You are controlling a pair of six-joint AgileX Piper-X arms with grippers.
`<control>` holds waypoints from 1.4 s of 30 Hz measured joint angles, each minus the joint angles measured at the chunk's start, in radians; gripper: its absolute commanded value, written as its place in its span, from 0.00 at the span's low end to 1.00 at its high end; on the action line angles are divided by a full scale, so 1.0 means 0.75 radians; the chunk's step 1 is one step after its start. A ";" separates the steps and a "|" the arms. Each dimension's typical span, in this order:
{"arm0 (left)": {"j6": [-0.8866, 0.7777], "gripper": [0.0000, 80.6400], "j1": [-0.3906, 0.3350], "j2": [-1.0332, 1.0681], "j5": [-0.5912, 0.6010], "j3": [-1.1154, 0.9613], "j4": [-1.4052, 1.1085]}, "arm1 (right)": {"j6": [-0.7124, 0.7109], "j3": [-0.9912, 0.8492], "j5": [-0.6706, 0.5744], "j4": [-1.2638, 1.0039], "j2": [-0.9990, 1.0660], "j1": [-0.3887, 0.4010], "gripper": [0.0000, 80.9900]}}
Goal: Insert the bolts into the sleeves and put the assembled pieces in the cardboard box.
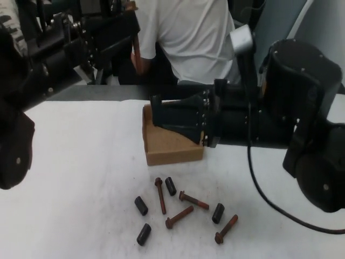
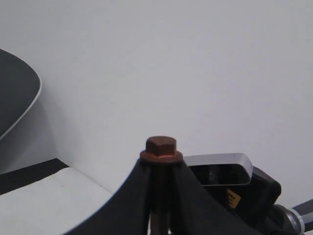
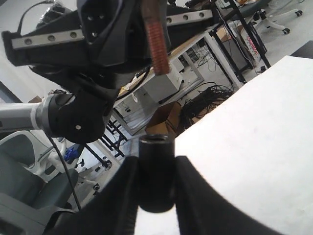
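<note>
**Bolt and sleeve, one per gripper, not yet joined**

High view. Cardboard box [image 1: 175, 157] stands on the white bench [image 1: 81, 178], near its middle. An arm [image 1: 280, 108] reaches in from the picture's right side, and its black forward end hangs over the box. It is the right arm. On the bench in front of the box, nearer the camera, I count four loose bolts [image 1: 160, 195] and four loose sleeves [image 1: 141, 205]. They are scattered close together, and no bolt sits inside a sleeve. One sleeve lies just beside the head of a bolt.

Left wrist view. Left gripper [image 2: 160, 171] is clamped on the held bolt [image 2: 161, 148]. Both fingers [image 2: 132, 196] press on the shank just under the flanged hexagonal head, which stands proud of the fingertips.

Right wrist view. Right gripper [image 3: 156, 161] grips the held sleeve [image 3: 156, 176]. Its fingers [image 3: 122, 196] are closed on the sides of the dark cylinder, and the open mouth is turned toward the left gripper. The left gripper, farther off, carries the held bolt with its threaded shank [image 3: 156, 39] pointing at that mouth. I read tip and mouth as roughly in line but clearly apart. The white bench shows beside them.
</note>
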 measured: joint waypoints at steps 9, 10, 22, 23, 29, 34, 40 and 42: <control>0.000 0.00 -0.072 0.000 -0.011 0.000 -0.007 | 0.058 0.003 0.039 -0.175 0.106 0.015 0.01; 0.000 0.00 -0.072 0.000 -0.014 0.000 -0.007 | 0.065 0.003 0.039 -0.203 0.106 0.011 0.01; -0.006 0.00 -0.072 0.000 0.000 0.000 0.023 | 0.079 0.003 0.027 -0.260 0.106 -0.027 0.01; 0.007 0.00 -0.072 0.000 -0.001 0.000 0.043 | 0.079 0.003 0.023 -0.260 0.106 -0.027 0.01; 0.076 0.00 -0.072 0.000 0.000 0.000 0.148 | 0.084 0.003 -0.006 -0.272 0.106 -0.027 0.01; 0.103 0.00 -0.072 0.000 0.014 0.000 0.162 | 0.106 0.003 -0.005 -0.309 0.106 -0.027 0.01; 0.106 0.00 -0.072 0.000 0.040 0.000 0.171 | 0.151 0.003 0.000 -0.355 0.106 -0.027 0.01; 0.103 0.00 -0.072 0.000 0.058 0.000 0.174 | 0.157 0.003 -0.005 -0.361 0.106 -0.027 0.01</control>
